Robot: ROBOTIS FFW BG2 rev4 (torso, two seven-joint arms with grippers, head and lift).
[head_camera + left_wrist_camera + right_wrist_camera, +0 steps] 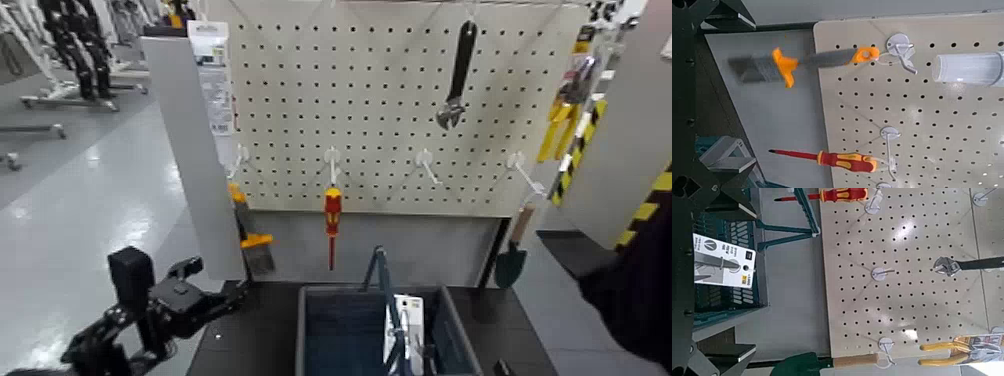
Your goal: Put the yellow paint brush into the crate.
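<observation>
At the crate's (305, 340) ten o'clock: yellow paint brush (255, 243), hung, to be gripped next; left gripper (754, 95), nine o'clock, spread; right gripper (754, 283), four o'clock, spread.

From my station I saw a dark surface (262, 325) running beneath the pegboard. The crate (308, 300) sat directly on it, between the left and right edges, its back rim close to the far edge. I made out a tiny pale speck (219, 337) near the left edge.
</observation>
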